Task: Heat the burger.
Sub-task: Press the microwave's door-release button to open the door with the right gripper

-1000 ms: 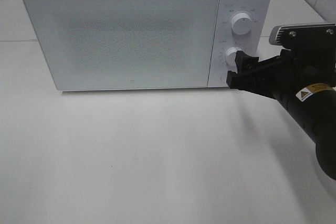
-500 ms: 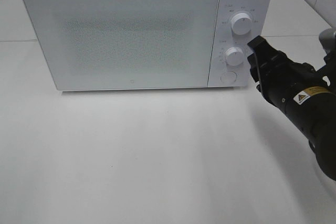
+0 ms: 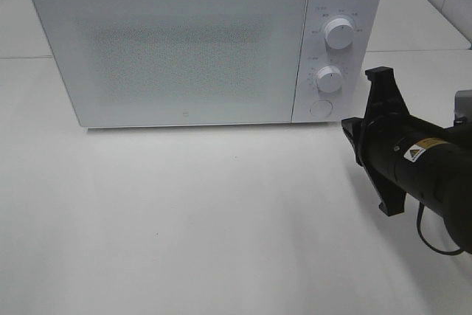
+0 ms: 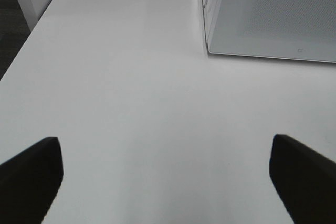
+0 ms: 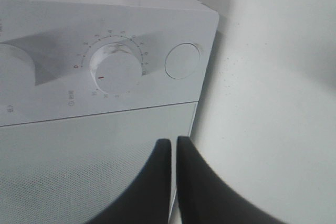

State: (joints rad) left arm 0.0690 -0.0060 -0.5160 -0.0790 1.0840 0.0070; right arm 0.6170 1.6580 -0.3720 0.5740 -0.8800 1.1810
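White microwave [image 3: 184, 42] stands on the pale table [image 3: 184, 219] with its door [image 3: 177, 49] shut. The speckled panel hides the inside, so the burger cannot be seen in any view. Right gripper [image 5: 174, 145], jaws pressed together on nothing, points near the lower knob [image 5: 116, 70] and round button [image 5: 182, 61]. Left gripper [image 4: 164, 145] gapes wide and empty, its fingers [image 4: 31, 177] cut off by the frame.

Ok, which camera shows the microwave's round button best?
The right wrist view: the round button sits close, large and unobstructed beside the lower dial. The exterior high view shows it small, below that dial. The left wrist view has just the microwave door.
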